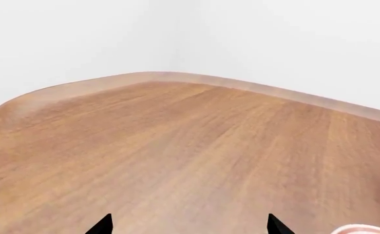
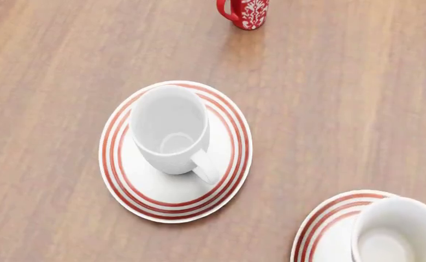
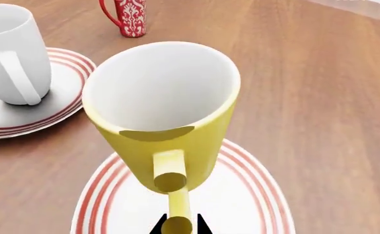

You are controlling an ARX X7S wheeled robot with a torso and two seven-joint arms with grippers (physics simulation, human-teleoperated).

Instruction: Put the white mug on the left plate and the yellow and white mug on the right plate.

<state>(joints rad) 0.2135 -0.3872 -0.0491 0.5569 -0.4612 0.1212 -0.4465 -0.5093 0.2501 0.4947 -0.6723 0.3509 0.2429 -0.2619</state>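
The white mug (image 2: 169, 128) stands upright on the left plate (image 2: 231, 117), its handle towards the robot; both also show in the right wrist view, the mug (image 3: 11, 53) on the plate (image 3: 69, 66). My right gripper (image 3: 178, 227) is shut on the handle of the yellow and white mug (image 3: 177, 146), which is over the middle of the right plate (image 3: 255, 195), slightly tilted; I cannot tell whether its base touches. In the head view this mug (image 2: 398, 234) and plate (image 2: 322, 221) sit at the bottom right. My left gripper (image 1: 190, 226) is open and empty over bare table.
A slim red mug with white pattern (image 2: 248, 12) stands farther back on the wooden table (image 1: 177, 146), also in the right wrist view (image 3: 130, 17). The table's rounded far corner meets white walls in the left wrist view.
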